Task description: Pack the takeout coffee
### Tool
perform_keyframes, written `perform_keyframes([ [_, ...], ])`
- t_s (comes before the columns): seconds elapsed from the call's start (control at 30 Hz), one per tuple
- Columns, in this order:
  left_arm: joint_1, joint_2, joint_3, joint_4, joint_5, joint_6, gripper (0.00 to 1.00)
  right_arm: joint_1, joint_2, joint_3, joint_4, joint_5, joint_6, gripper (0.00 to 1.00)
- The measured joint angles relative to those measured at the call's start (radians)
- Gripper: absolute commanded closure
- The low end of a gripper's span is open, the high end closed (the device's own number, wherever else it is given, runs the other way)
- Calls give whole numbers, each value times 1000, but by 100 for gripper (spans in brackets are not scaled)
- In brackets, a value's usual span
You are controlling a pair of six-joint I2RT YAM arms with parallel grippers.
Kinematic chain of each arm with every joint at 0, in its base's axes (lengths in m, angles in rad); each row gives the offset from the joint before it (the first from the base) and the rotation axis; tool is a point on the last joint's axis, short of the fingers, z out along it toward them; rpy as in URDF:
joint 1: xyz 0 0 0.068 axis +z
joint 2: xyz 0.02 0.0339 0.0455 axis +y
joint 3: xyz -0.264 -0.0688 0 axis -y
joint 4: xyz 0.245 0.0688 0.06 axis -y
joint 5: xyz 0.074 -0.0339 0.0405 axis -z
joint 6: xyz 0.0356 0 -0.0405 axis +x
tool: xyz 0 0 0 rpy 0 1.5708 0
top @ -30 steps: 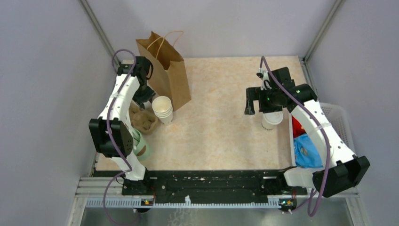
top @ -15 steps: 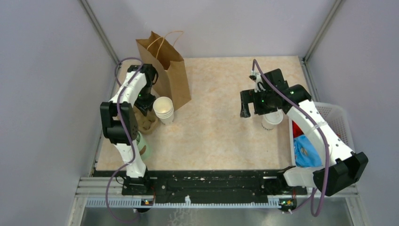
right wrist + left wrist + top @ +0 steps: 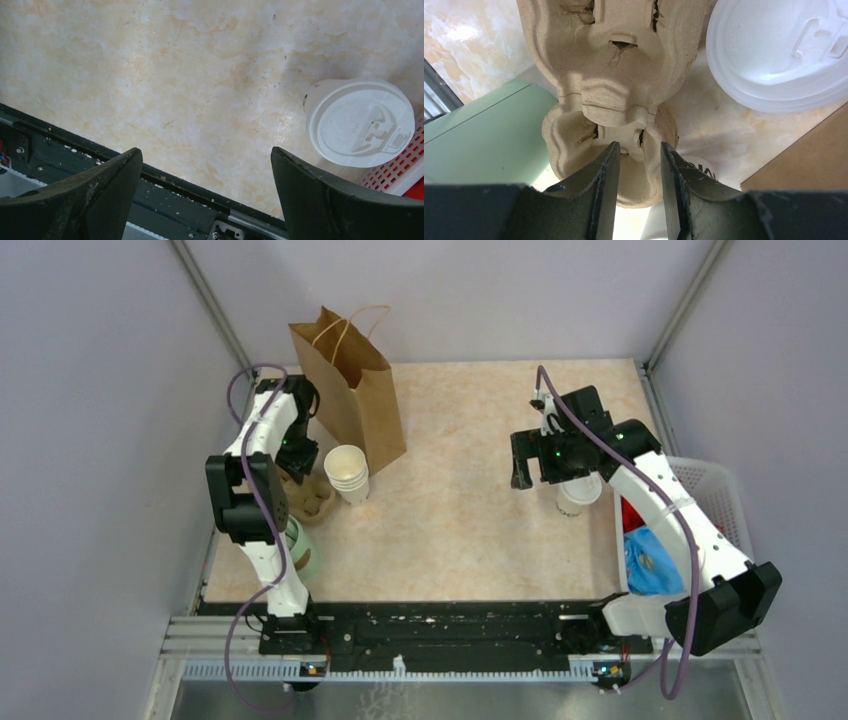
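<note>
Takeout coffee: cream paper cup with white lid, upright on the table near its right edge, just beside the white basket; partly covered by the right wrist in the top view.
Right gripper: spread wide and empty, hanging over bare tabletop; coffee outside the jaws, off to one side and apart from the nearer finger.
Left gripper: fingers part-way apart with a narrow gap, low over the pulp cup carrier; pulp visible through the gap; clamped on it or only above it, cannot tell.
Pulp cup carrier: brown moulded tray, flat at the table's left edge.
Loose white lid: flat on the table, just beside the carrier.
Green cylinder: pale green, on the carrier's near side, close against it.
Stack of paper cups: lidless, cream, upright, just in front of the bag.
Brown paper bag: upright, top open, cord handles up, back left of the table.
White basket: latticed, off the table's right edge, holding a red item and a blue item.
</note>
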Motion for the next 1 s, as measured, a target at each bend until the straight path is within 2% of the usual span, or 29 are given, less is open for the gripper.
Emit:
perform_keyframes([
  [0.2,29,0,0,15,1,12,55,0,5,0,0,0,-1,1],
  [0.33,42,0,0,25,4,15,62,0,8,0,2,0,-4,1],
  [0.57,44,1,0,52,26,15,65,0,10,0,2,0,-8,1],
  [0.77,45,2,0,62,30,15,72,0,10,0,2,-1,-8,1],
  [1.0,45,16,0,66,30,14,73,0,10,-1,3,-1,-9,1],
])
